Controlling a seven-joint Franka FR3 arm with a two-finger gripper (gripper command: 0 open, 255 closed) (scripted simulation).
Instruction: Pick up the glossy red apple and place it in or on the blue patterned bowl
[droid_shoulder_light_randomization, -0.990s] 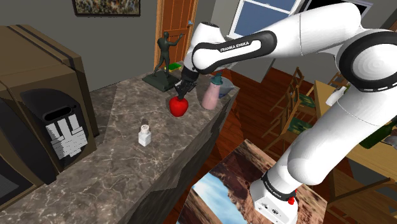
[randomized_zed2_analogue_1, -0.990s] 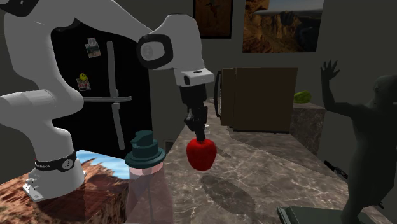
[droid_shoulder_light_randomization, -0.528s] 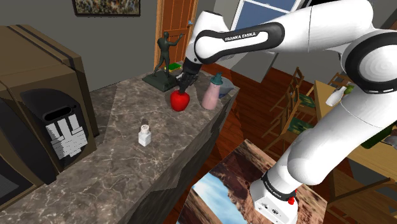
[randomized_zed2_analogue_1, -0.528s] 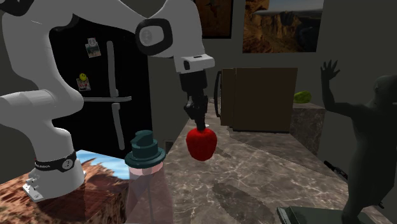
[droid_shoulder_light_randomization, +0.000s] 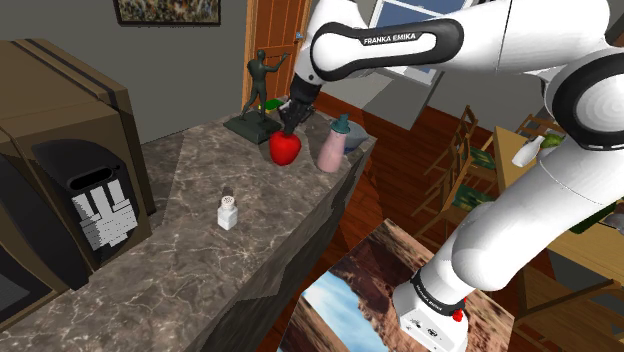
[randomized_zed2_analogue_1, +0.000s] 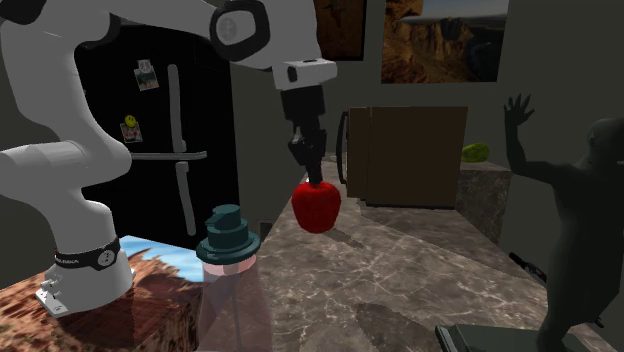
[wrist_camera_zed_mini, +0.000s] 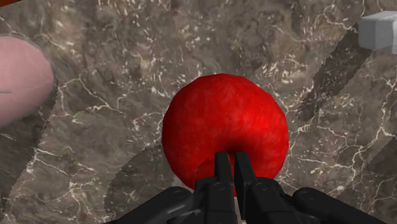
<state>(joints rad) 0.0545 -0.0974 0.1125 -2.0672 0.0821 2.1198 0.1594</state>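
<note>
A glossy red apple (droid_shoulder_light_randomization: 285, 147) hangs in the air above the marble counter (droid_shoulder_light_randomization: 180, 260), near the counter's far end. My black gripper (droid_shoulder_light_randomization: 288, 125) comes down onto its top and is shut on it. In the second exterior view the apple (randomized_zed2_analogue_1: 316, 206) dangles below the gripper (randomized_zed2_analogue_1: 310, 178), well above its shadow on the stone. In the wrist view the two fingers sit almost together at the gripper (wrist_camera_zed_mini: 230, 167), pinching the top of the apple (wrist_camera_zed_mini: 222, 130).
A pink bottle with a teal cap (droid_shoulder_light_randomization: 333, 146) stands close to the apple, by the counter's edge. A dark figure statue (droid_shoulder_light_randomization: 258, 90) stands at the far end. A small white shaker (droid_shoulder_light_randomization: 229, 211) sits mid-counter. A brown appliance (droid_shoulder_light_randomization: 60, 170) fills the shoulder view's left.
The arm has risen and carried the apple higher and a little farther along the counter toward the statue. The grip has stayed shut on it.
</note>
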